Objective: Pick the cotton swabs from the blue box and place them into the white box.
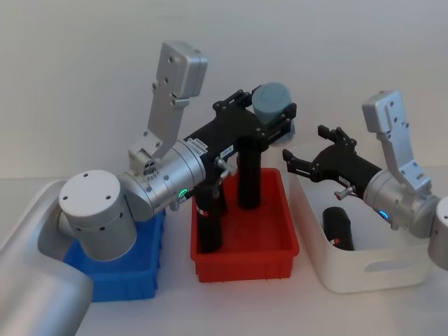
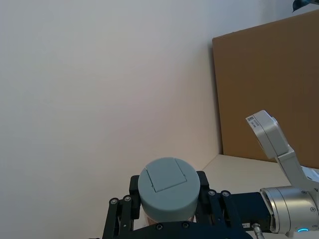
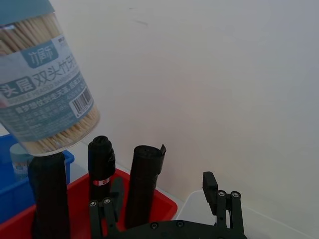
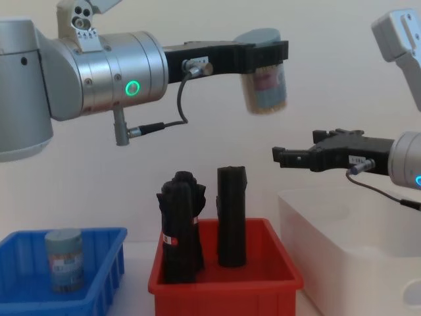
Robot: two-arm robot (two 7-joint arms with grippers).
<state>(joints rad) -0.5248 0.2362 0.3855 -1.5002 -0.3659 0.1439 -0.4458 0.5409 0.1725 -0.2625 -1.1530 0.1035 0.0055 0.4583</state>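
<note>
One toothpick tub [image 4: 265,74] hangs clamped in your left tool [image 4: 263,52], high above the red bin [image 4: 223,286], not yet over the white box [image 1: 364,269]. Another tub [image 4: 64,260] waits in the blue box [image 4: 99,280]. Your right tool [image 1: 308,150] hovers spread and empty above the white box's far edge.

The blue box [image 4: 99,253] sits at the left with one tub of toothpicks [image 4: 64,258] in it; the red bin [image 1: 280,241] lies in the middle, holding upright black rolls [image 4: 231,217]; the white box [image 1: 392,269] stands at the right, a black roll [image 1: 337,227] lying in it; the left gripper [image 1: 276,115] holds a tub [image 4: 266,82] above the red bin's far right.
</note>
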